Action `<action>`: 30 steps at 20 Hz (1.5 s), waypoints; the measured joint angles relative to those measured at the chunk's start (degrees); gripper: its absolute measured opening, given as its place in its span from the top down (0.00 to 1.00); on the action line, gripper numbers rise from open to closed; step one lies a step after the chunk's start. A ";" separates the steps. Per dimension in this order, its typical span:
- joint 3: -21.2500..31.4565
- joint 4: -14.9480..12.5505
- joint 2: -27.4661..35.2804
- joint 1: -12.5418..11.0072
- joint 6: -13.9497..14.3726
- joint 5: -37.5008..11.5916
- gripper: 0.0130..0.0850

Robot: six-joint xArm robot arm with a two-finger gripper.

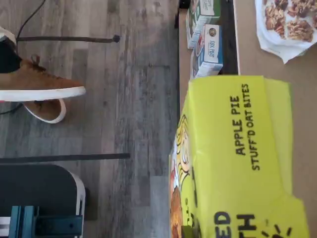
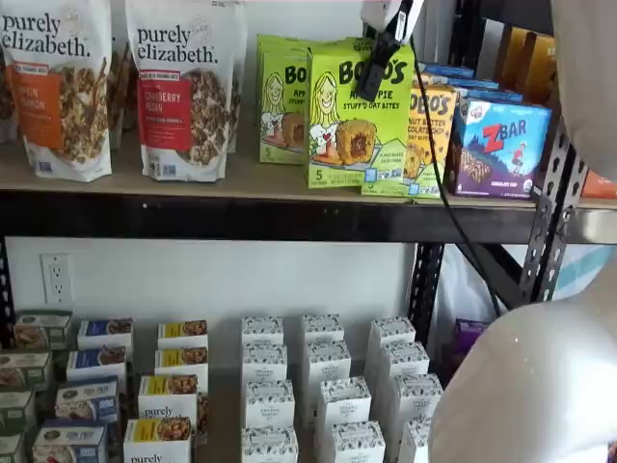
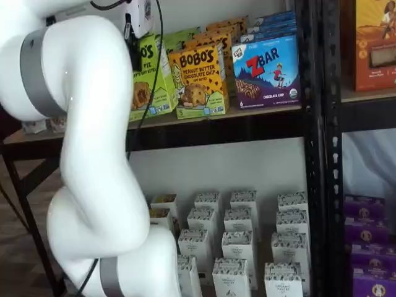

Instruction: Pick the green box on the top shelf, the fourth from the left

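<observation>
The green box (image 2: 357, 116) stands on the top shelf (image 2: 193, 183), pulled a little forward of its lime-green neighbour and slightly askew. My gripper (image 2: 378, 66) reaches down from the view's upper edge, its black fingers shut on the box's top edge. In a shelf view the white arm covers the left part of the green box (image 3: 148, 80), with the gripper (image 3: 134, 59) at the box's upper corner. The wrist view shows the green box (image 1: 237, 158) close up, its top flap reading "Apple Pie Stuff'd Oat Bites"; no fingers show there.
A second lime-green box (image 2: 281, 96) sits just left, and granola bags (image 2: 183, 87) farther left. Right of the held box are a yellow-orange Bobo's box (image 2: 431, 125) and a blue ZBar box (image 2: 499, 145). Small white boxes (image 2: 328, 386) fill the lower level. A cable (image 2: 434, 164) hangs by the gripper.
</observation>
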 joint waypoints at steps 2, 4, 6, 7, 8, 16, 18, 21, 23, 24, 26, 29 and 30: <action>0.09 0.00 -0.21 -0.19 -0.15 0.28 0.78; 0.23 0.05 -0.45 -0.40 -0.32 0.49 0.78; 0.36 0.17 -0.71 -0.69 -0.52 0.82 0.78; 0.40 0.19 -0.78 -0.78 -0.60 0.98 0.78; 0.45 0.19 -0.90 -0.90 -0.69 1.17 0.78; 1.39 0.32 -2.20 -2.07 -1.69 2.23 0.78; 1.63 0.30 -2.43 -2.24 -1.85 2.28 0.78; 2.14 0.06 -2.88 -2.44 -2.13 2.26 0.78; 2.47 0.09 -3.13 -2.67 -2.36 2.25 0.78; 2.69 0.10 -3.30 -2.80 -2.49 2.20 0.78; 3.27 0.11 -3.76 -3.17 -2.87 2.09 0.78; 4.12 0.11 -4.41 -3.46 -3.22 1.50 0.78; 4.47 0.15 -4.70 -3.62 -3.37 1.22 0.78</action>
